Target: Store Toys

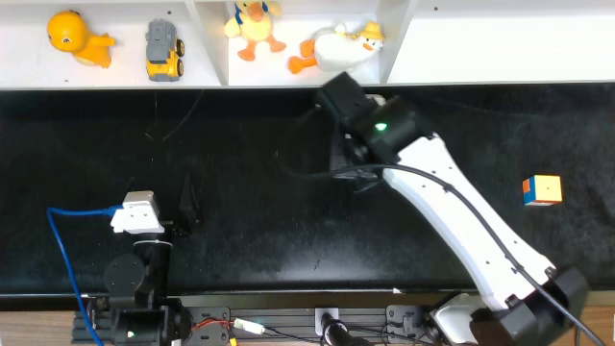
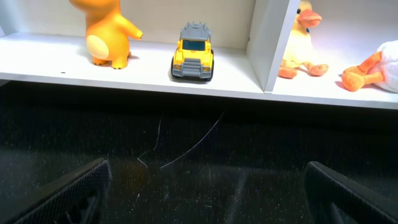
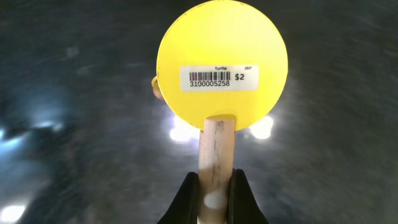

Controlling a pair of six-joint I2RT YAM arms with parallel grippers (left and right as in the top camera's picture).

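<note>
A yellow paddle (image 3: 221,62) is gripped by the right hand (image 3: 214,186) above the black worktop (image 1: 96,144), in front of a white shelf (image 1: 480,38).

The worktop is bordered along its far edge by the shelf, which is split by upright dividers. The right arm (image 1: 461,221) is stretched towards the middle compartment, its fingers closed on the paddle's wooden handle. The left hand (image 2: 208,199) is kept raised near its base, fingers spread wide with nothing between them. A white plush duck (image 1: 341,48) and a yellow plush duck (image 1: 255,27) are seen in the middle compartment. An orange dinosaur figure (image 1: 77,37) and a yellow truck (image 1: 163,50) are seen in the left one. A colour cube (image 1: 542,190) is left on the worktop, well apart to the right.
</note>
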